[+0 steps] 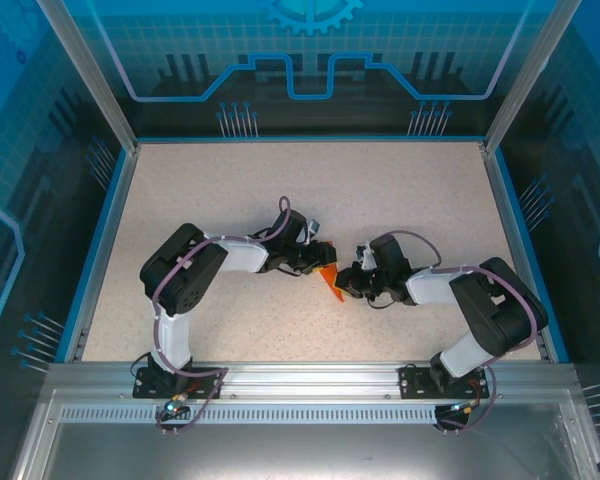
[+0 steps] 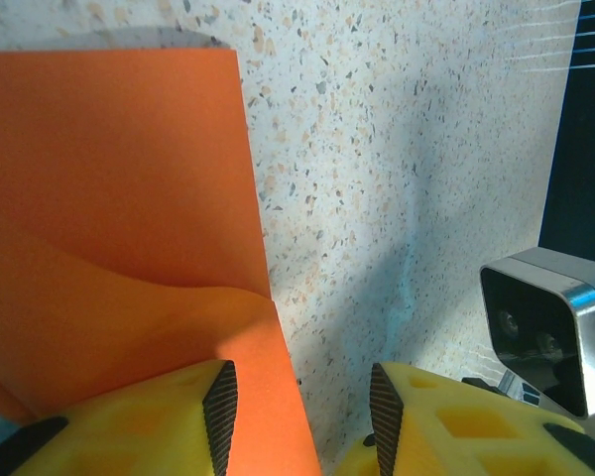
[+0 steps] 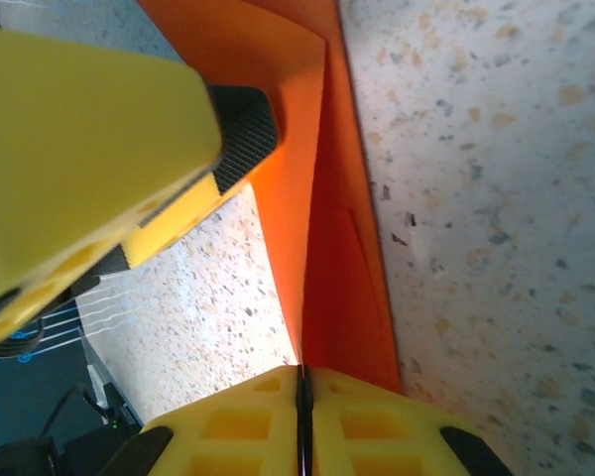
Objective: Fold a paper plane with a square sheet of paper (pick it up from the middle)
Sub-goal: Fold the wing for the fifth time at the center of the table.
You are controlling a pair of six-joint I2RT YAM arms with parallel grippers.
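Square sheet of paper (image 1: 328,278), creased into an orange wedge, sits between our two hands near the middle of the desk (image 1: 280,190). On the left, the left hand (image 2: 302,397) has its jaws standing partly apart with the paper's edge reaching into the gap (not clamped, as far as we can see), while on the right the right hand (image 3: 302,392) is pinched tight on the folded edge. We judge that this one narrow pinch carries the thin paper alone, so a pull or twist there could slide it out or skew the crease, and the left hand closing off-line could crumple it.
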